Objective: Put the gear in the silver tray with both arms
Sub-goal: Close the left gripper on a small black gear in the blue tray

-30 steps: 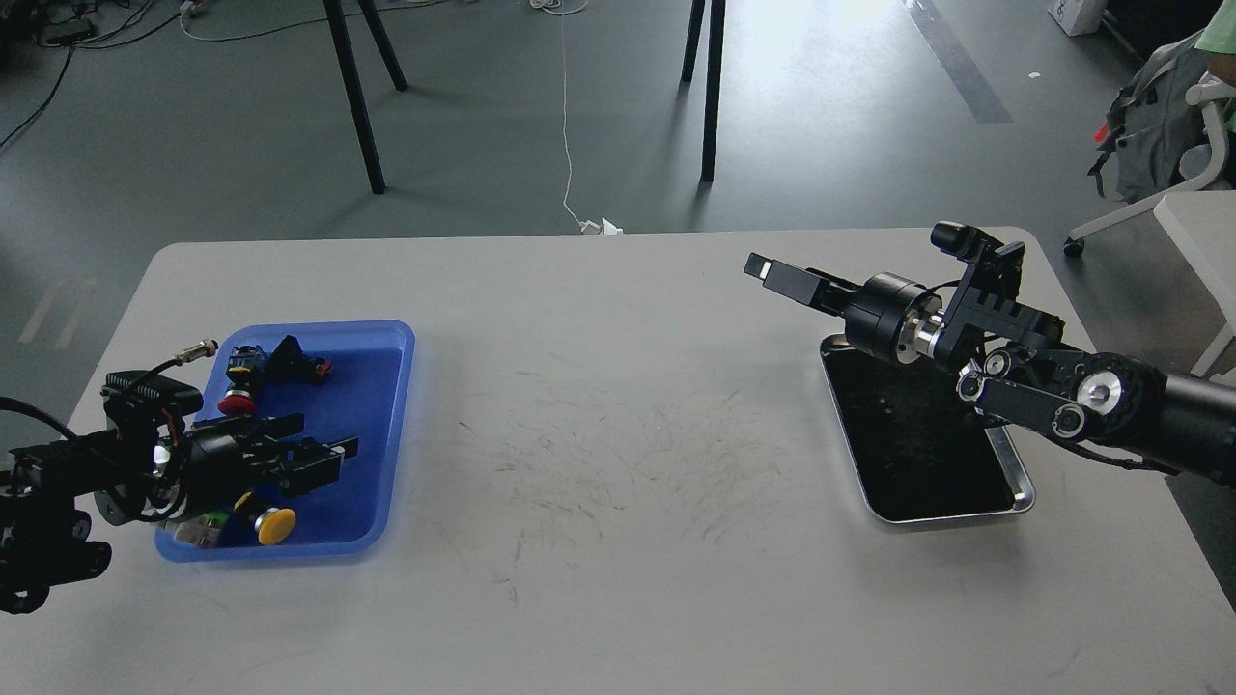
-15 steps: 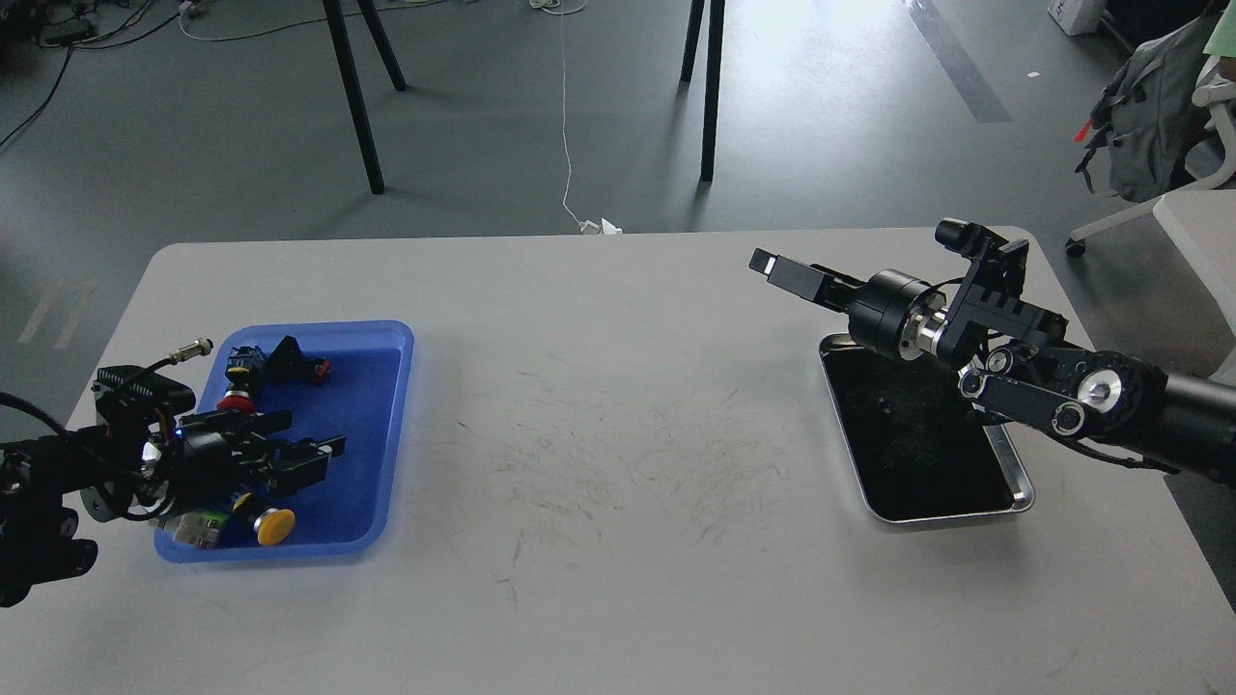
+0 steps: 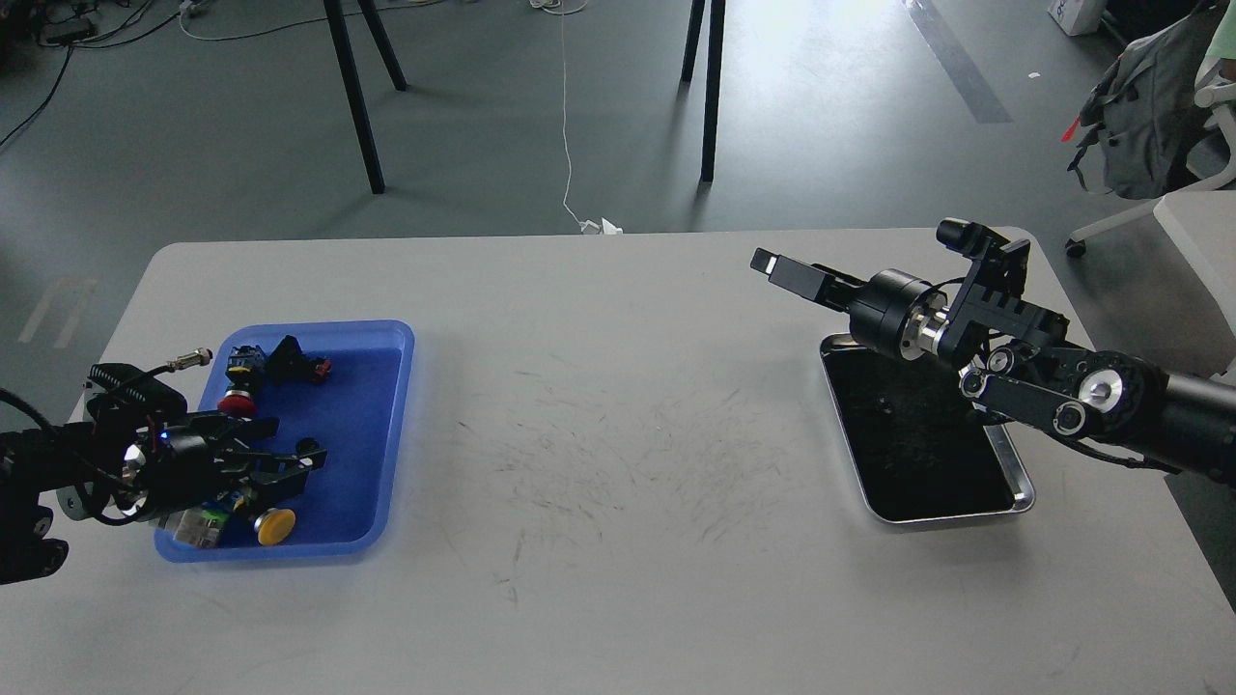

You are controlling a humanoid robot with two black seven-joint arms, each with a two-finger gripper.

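Lying at right of table [image 3: 599, 598], silver tray [image 3: 1022, 498] looks empty, long axis running near-to-far; right gripper [image 3: 772, 265] hovers beyond its far-left corner, jaw state unclear; left gripper [image 3: 294, 461], jaws spread, nothing visibly held, over blue tray [image 3: 386, 425] parts; left arm nearer gear.

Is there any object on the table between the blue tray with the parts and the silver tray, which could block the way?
Nothing visible does. The table between the blue tray and the silver tray shows only scuff marks. The right arm hangs over the silver tray's far end, its right gripper beyond it.
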